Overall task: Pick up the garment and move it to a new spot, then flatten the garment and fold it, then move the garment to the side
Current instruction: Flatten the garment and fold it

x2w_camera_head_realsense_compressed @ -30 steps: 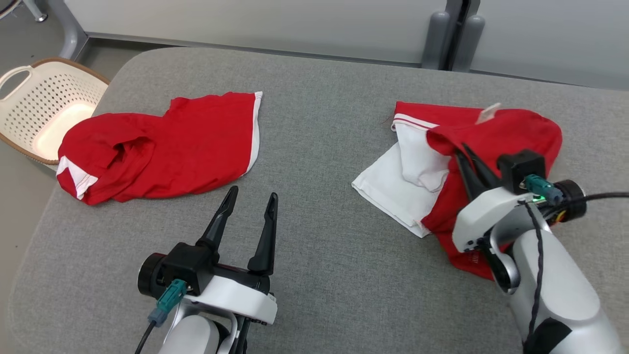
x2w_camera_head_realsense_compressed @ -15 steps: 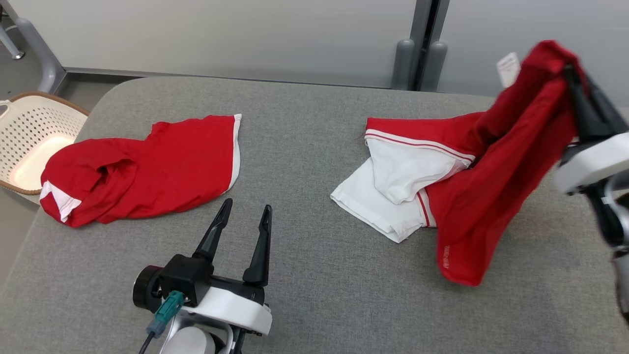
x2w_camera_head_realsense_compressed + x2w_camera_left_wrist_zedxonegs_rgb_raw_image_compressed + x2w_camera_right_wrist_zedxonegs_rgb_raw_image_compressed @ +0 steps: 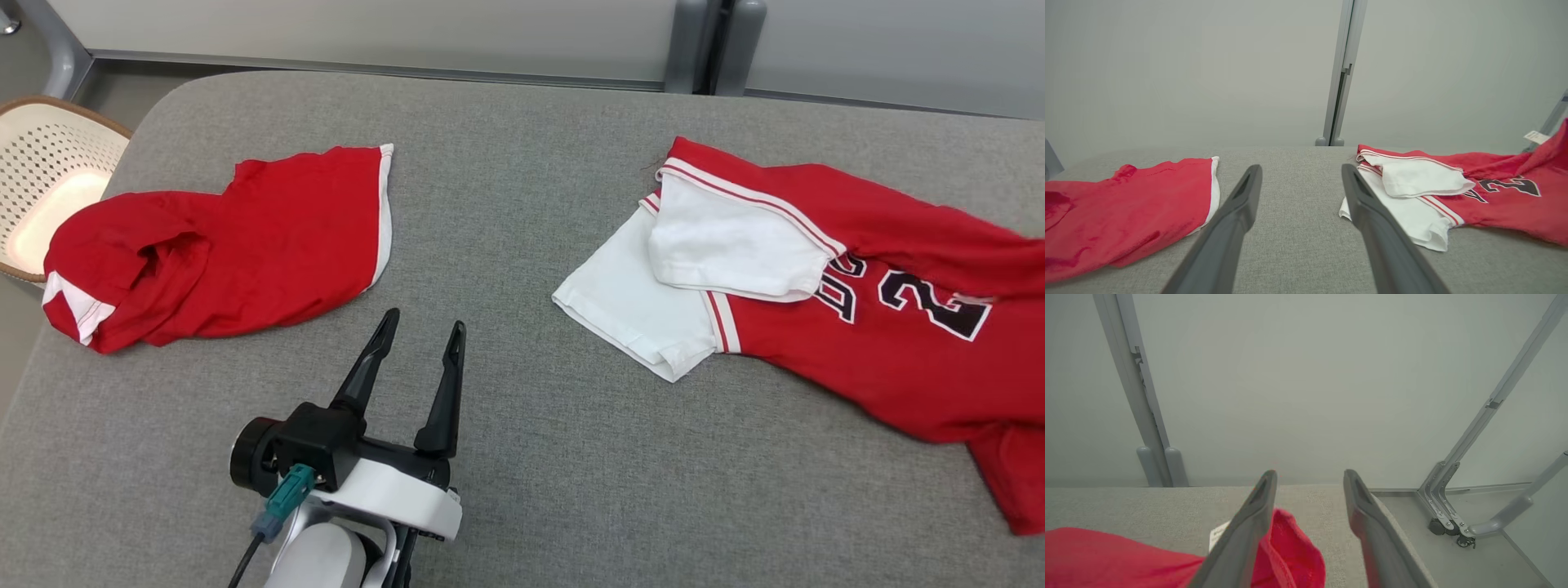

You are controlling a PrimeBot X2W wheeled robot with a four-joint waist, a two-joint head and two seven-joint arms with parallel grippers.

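The garment (image 3: 882,359) is a red jersey with white side panels and dark numbers. It lies stretched out on the right half of the grey padded table (image 3: 522,163), running off the head view's right edge, and also shows in the left wrist view (image 3: 1502,208). In the right wrist view my right gripper (image 3: 1309,473) stands open just above the garment's bunched red end (image 3: 1298,559), which lies under and beside the left finger, with a white tag next to it. My left gripper (image 3: 424,320) (image 3: 1301,167) hovers open over bare table near the front, holding nothing.
A second red garment with white trim (image 3: 245,245) (image 3: 1126,212) lies crumpled on the table's left half. A cream perforated basket (image 3: 57,151) stands off the table's left edge. Grey wall panels and a post (image 3: 702,41) rise behind the table, and metal frame legs (image 3: 1445,522) stand past its right end.
My right gripper lifted the garment's end up and to the right, then opened. The garment now lies stretched out with its numbers showing. The head camera has shifted; the left gripper stayed put.
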